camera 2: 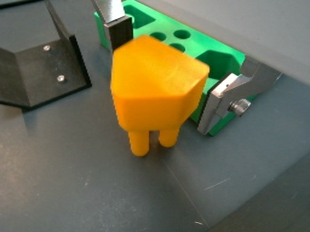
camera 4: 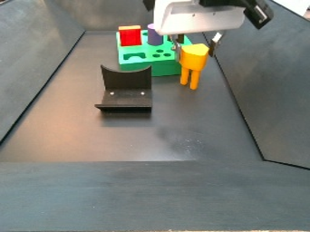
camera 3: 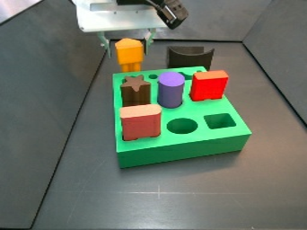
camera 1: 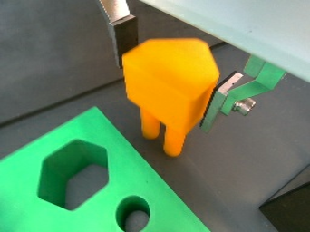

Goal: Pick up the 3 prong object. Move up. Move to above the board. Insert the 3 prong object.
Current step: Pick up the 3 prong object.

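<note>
The 3 prong object point(camera 1: 169, 86) is an orange-yellow block with a hexagonal head and prong legs. It sits between the silver fingers of my gripper point(camera 1: 172, 77), which is open around it, as both wrist views show point(camera 2: 158, 86). In the side views it stands under the gripper point(camera 3: 129, 49), just beyond the far edge of the green board point(camera 3: 192, 144), its legs on the floor point(camera 4: 193, 63). The board's hexagonal hole point(camera 1: 72, 172) and a round hole lie close to the prongs in a wrist view.
The board holds a brown star piece point(camera 3: 135, 88), a purple cylinder point(camera 3: 171, 88), a red block point(camera 3: 209, 84) and a reddish square block point(camera 3: 140, 121). The dark fixture point(camera 4: 125, 88) stands on the floor; it also shows in a wrist view point(camera 2: 36, 68). Grey walls enclose the floor.
</note>
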Controlling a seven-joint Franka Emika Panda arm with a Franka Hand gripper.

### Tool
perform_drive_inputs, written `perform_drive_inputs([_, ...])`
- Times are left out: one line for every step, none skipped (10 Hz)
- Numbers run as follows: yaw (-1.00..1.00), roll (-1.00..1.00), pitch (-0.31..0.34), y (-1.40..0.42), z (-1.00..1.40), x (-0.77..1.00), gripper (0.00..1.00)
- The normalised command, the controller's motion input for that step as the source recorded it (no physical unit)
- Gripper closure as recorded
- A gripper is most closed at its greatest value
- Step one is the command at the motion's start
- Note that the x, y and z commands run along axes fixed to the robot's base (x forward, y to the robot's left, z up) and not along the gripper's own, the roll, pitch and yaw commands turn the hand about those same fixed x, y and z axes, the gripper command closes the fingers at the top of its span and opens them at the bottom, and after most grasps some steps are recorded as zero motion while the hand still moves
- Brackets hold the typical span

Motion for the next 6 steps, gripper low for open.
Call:
perform_drive_inputs([0.0,-0.01,0.0,0.0,0.0,0.0,0.0])
perform_drive_inputs([0.0,0.0,0.0,0.0,0.0,0.0,0.0])
perform_drive_inputs([0.0,0.0,0.0,0.0,0.0,0.0,1.0])
perform_drive_inputs([0.0,0.0,0.0,0.0,0.0,0.0,1.0])
perform_drive_inputs([0.0,0.0,0.0,0.0,0.0,0.0,1.0])
perform_drive_inputs([0.0,0.0,0.0,0.0,0.0,0.0,1.0])
